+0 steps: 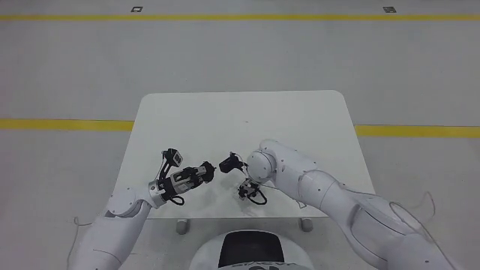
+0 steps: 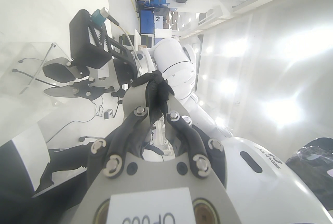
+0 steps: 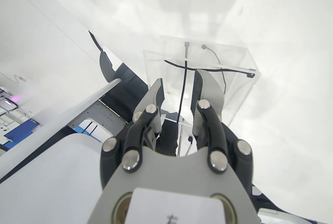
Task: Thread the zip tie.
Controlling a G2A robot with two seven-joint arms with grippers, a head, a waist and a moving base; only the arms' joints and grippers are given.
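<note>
My left gripper [image 2: 153, 84] is shut on a black bundle, whose bunched end sticks out past the fingertips. In the top view it [image 1: 208, 170] hovers over the table's near side, close to my right gripper [image 1: 227, 163]. The right gripper [image 3: 179, 79] is open and points into a clear box [image 3: 249, 58] holding several black zip ties. One straight tie [image 3: 185, 71] runs through the gap between the fingers, untouched. The left wrist view shows the right gripper [image 2: 58, 82] at the box [image 2: 31, 53].
The white table [image 1: 240, 116] has free room across its far half and on both sides. Both grippers are near the table's front edge. A black cable loop [image 1: 253, 193] hangs by the right wrist.
</note>
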